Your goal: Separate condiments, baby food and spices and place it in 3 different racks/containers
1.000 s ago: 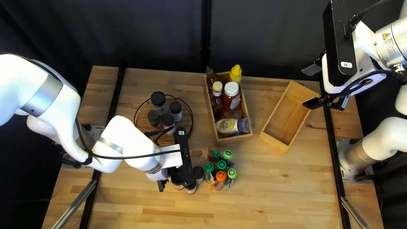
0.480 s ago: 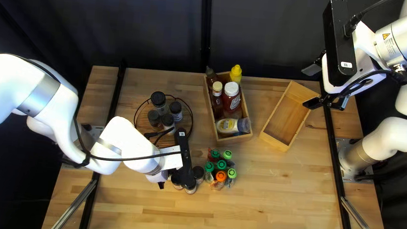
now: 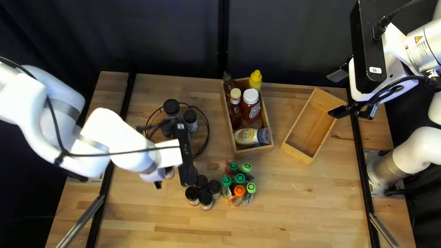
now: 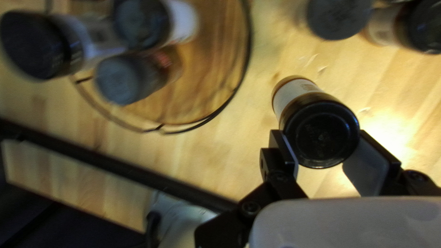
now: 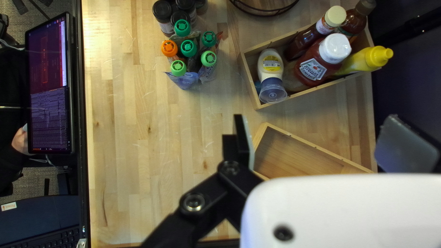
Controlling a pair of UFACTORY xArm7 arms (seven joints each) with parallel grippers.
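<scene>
My nearer left gripper (image 4: 320, 138) pinches a small round jar with a black lid (image 4: 296, 94), lid up, fingers a jar apart. The round wooden rack with black wire (image 4: 202, 92) sits toward the table's (image 3: 297, 221) far edge; I should go over its near rim. My right gripper (image 5: 314, 121) is wide open, holding nothing.

black jar lids (image 4: 319, 134), green pouch caps (image 5: 188, 48), orange pouch cap (image 5: 169, 47), yellow bottle (image 5: 367, 59), streaked tan table (image 3: 286, 225)
</scene>
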